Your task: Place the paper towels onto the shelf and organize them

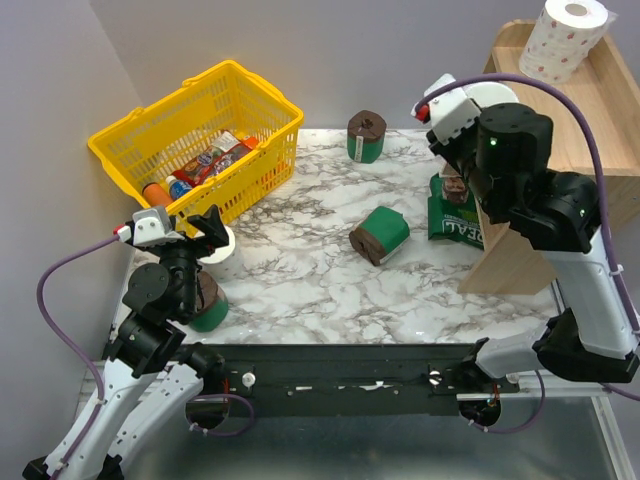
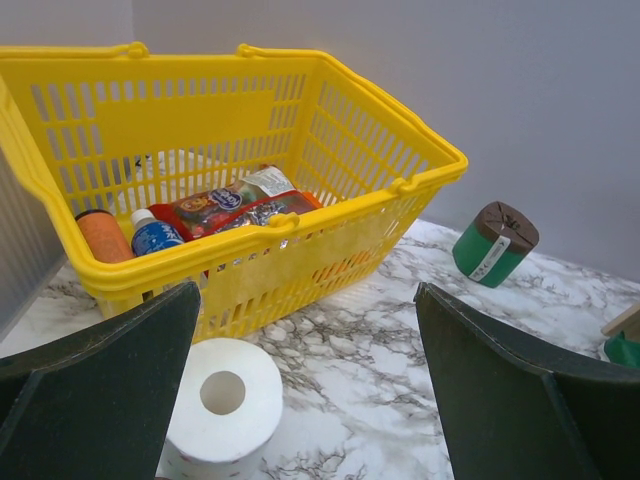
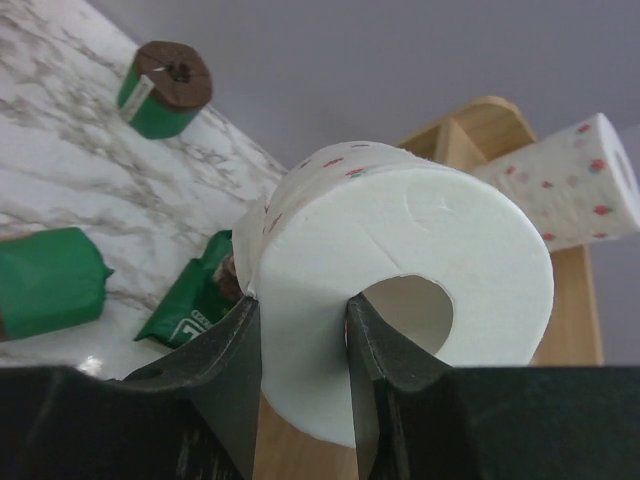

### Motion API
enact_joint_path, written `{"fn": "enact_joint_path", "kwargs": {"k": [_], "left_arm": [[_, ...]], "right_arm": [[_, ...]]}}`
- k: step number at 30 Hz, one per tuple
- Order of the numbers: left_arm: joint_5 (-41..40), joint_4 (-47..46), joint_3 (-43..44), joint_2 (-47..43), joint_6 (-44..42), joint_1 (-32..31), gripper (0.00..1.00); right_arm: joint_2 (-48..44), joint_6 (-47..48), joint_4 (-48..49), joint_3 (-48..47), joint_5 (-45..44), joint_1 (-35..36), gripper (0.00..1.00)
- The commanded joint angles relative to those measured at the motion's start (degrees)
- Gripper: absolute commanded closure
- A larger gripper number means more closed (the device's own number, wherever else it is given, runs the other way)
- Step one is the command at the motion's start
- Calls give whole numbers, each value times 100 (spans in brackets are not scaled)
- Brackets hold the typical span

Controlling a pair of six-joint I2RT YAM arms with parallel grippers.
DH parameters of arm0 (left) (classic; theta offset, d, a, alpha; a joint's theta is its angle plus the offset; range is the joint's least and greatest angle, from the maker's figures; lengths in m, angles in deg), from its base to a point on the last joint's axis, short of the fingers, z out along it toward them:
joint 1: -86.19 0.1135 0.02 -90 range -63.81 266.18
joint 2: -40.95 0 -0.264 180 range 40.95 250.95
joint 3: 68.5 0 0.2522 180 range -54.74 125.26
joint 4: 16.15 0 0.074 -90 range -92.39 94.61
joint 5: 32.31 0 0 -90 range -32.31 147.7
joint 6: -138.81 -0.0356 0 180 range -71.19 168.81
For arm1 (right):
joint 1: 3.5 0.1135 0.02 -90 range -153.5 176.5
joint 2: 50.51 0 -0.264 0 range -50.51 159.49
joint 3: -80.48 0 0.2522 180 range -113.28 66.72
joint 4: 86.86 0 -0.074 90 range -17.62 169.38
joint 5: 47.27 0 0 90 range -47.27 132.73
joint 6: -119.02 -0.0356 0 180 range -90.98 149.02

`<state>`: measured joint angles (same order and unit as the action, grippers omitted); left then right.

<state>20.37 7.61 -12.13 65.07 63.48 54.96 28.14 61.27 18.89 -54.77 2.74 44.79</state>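
R tool (image 3: 300,335) clamped on a white roll (image 3: 400,230) w/ red dots, one finger inside its hollow core, held up beside the wooden shelf (image 3: 470,130). 2nd roll (image 1: 566,36) sits on shelf top. Marble counter (image 1: 300,275), grey walls (image 1: 350,50). L tool (image 2: 305,300) spread wide above a 3rd roll (image 2: 220,400) standing on end by the yellow basket (image 2: 250,120). I see the core grip only on R wrist cam.

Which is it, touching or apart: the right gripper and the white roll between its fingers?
Touching. Right wrist view: right gripper pinches the paper towel roll, one finger inside its core.
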Motion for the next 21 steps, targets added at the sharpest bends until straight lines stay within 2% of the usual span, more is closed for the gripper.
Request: {"fn": "enact_joint_path", "kwargs": {"k": [1, 5, 11, 21], "left_arm": [[-197, -77, -69, -48, 70, 29, 1], [-205, -86, -60, -48, 62, 29, 1], [-197, -86, -77, -56, 62, 29, 1], [-144, -95, -86, 75, 70, 29, 1]], "right_arm": [[-104, 1028, 931, -445, -685, -364, 62], [-210, 1590, 1399, -490, -914, -785, 62], [-438, 1548, 1479, -130, -625, -1497, 62], [-298, 1301, 1329, -15, 438, -2640, 60]]}}
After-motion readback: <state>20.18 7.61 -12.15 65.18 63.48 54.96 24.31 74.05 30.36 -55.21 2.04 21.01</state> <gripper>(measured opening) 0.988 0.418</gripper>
